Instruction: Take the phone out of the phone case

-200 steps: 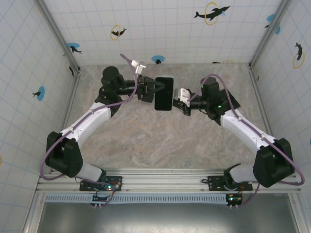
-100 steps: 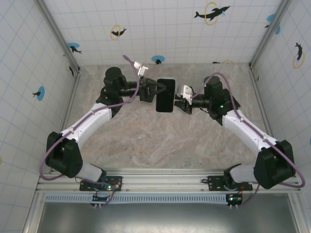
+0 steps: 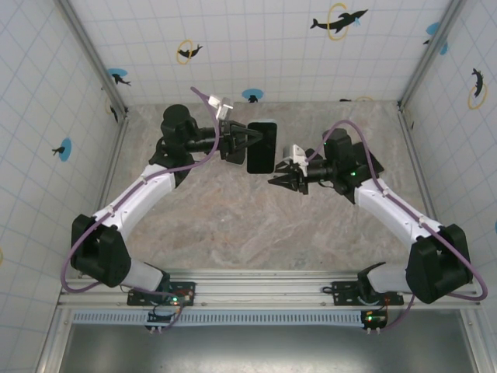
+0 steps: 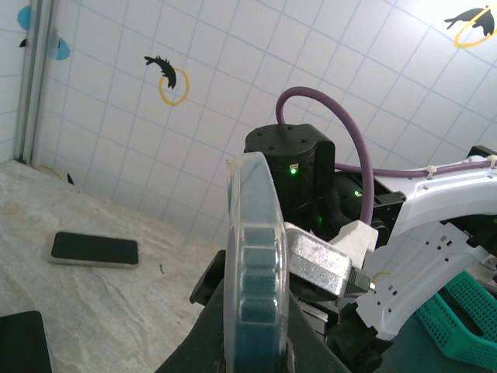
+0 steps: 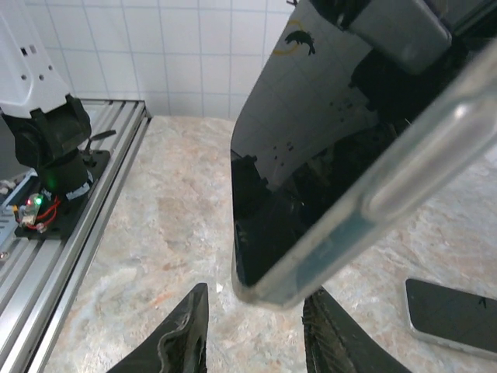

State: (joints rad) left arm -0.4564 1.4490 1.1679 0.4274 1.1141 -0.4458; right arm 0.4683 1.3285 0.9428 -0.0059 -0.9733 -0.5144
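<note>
Marble desk (image 3: 233,233) lies below the phone (image 3: 262,149), in its phone case (image 5: 388,194), clamped aloft by my left tool (image 3: 248,141); my right tool (image 3: 277,176) gapes empty beside its corner, and a clumsy pry could drop it

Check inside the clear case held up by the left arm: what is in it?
A dark phone fills the clear case, its glossy screen showing. Its back is hidden behind the left gripper.

White tiled walls (image 3: 256,54); marble tabletop (image 3: 264,225).
</note>
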